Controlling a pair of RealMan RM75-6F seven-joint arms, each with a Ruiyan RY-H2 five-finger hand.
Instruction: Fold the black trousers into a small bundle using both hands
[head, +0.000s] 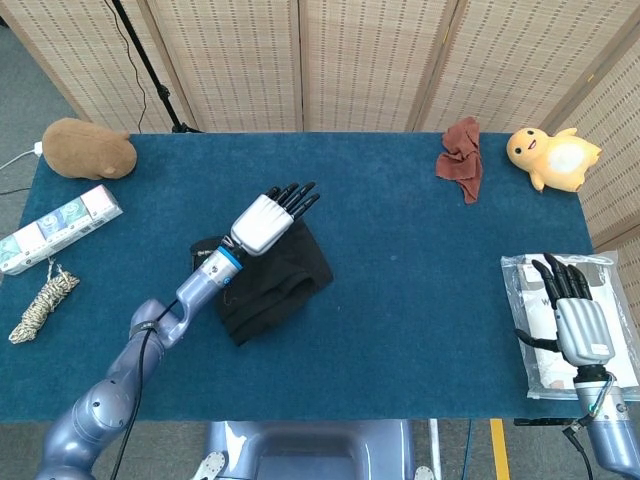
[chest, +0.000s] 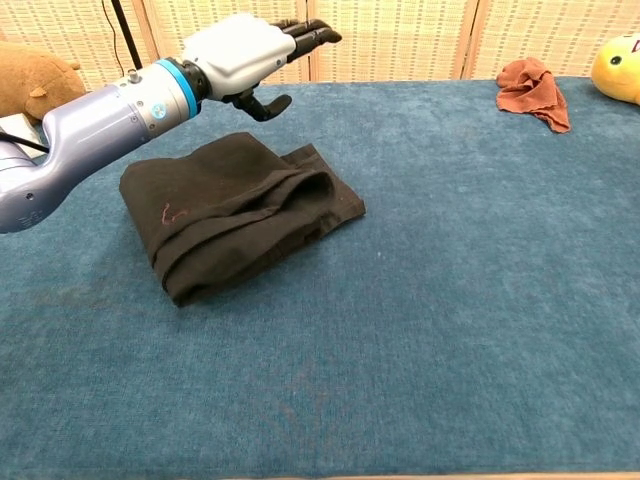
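Left of centre on the table (head: 420, 300), the trousers (chest: 230, 215) lie folded: soft, limp, light, best gripped along a doubled edge. Left hand (chest: 250, 50) hovers above, fingers extended, empty; right hand (head: 575, 315) lower right, fingers straight.

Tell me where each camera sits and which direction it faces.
Head view: high above the near edge, looking down on the table; shows left hand and right hand.
Chest view: low at the near edge, facing the screens; shows only the left hand.
Shared: black trousers, red cloth.
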